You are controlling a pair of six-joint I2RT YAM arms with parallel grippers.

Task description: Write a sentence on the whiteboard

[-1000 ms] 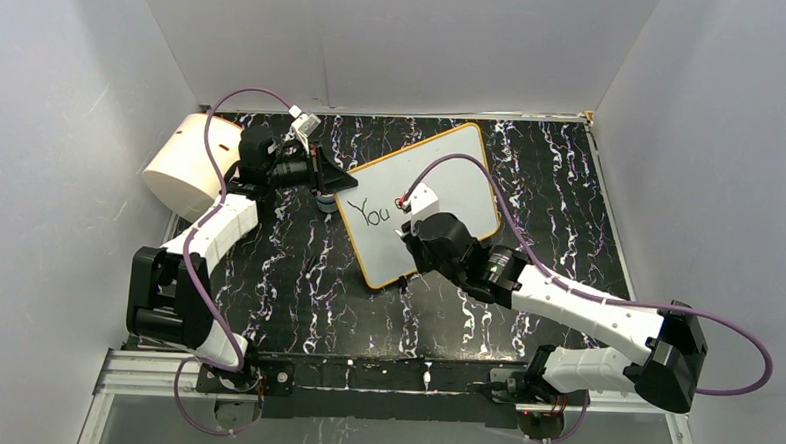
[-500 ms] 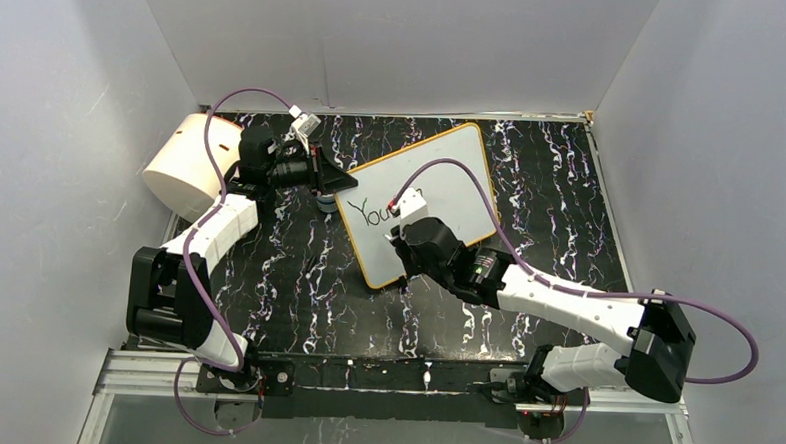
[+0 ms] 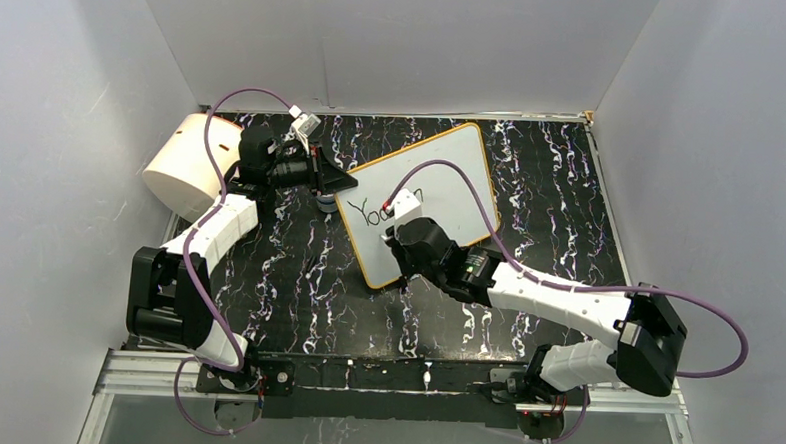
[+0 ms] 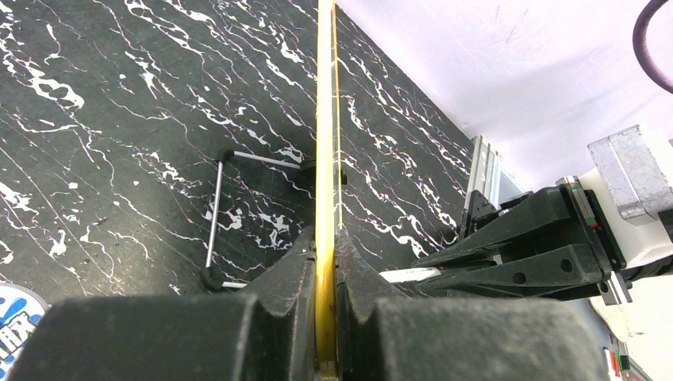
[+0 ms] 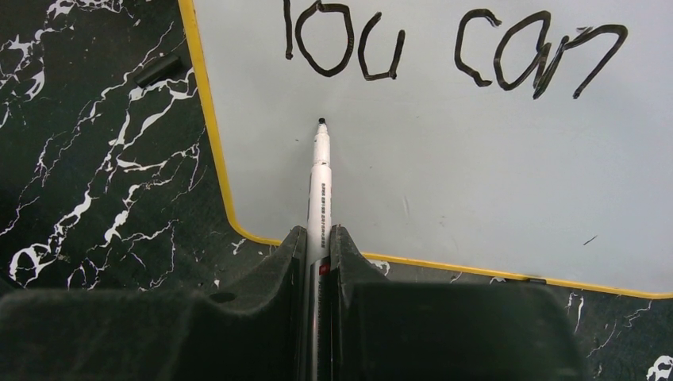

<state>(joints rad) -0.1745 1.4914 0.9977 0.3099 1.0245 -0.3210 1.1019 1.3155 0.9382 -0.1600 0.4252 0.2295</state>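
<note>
- The whiteboard (image 3: 454, 165) is propped up at an angle over the black marbled table (image 3: 296, 278), toward the far middle, with its yellow-orange rim showing all the way round.
- The left gripper (image 3: 337, 185) is reaching in from the board's left corner. In its wrist view the fingers (image 4: 294, 278) are clenching on the yellow edge of the board, one on each side of it.
- The right gripper (image 5: 319, 242) is hanging over the near-left part of the board, with its fingers closing tight round a white marker (image 5: 321, 186).
- The marker is pointing away from the gripper, its black tip sitting on or just over the bare white below the "o". I cannot tell whether it is touching.
- The sentence (image 5: 452, 51) is only partly showing: "You can" is running in thin black strokes along the top of the right wrist view. From overhead the right arm is covering part of the lettering.
- A small black marker cap (image 5: 157, 70) is lying on the table at the left of the board.
- A thin wire bracket (image 4: 216, 222) with black ends is lying on the table beside the board's edge.
- A big cream cylinder (image 3: 184, 165) is sitting at the far left, well apart from the board.
</note>
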